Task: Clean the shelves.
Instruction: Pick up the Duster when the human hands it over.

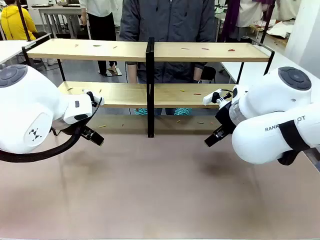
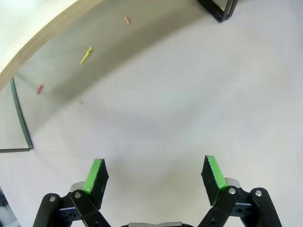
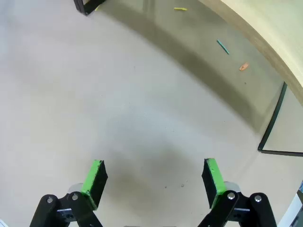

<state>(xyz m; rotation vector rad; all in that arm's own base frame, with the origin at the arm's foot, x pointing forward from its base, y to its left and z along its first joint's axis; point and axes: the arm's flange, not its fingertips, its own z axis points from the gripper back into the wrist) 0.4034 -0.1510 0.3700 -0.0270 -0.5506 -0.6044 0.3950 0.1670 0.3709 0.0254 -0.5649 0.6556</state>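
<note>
Front toward shelves; wrists above tabletop.

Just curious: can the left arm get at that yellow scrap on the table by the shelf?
Probably yes: bare table lies between the open left gripper and the yellow scrap, though the lower board juts close by.

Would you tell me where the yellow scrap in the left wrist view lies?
The yellow scrap lies at upper left, on the tabletop in the shadow beneath the shelves, between an orange scrap and a red scrap.
</note>
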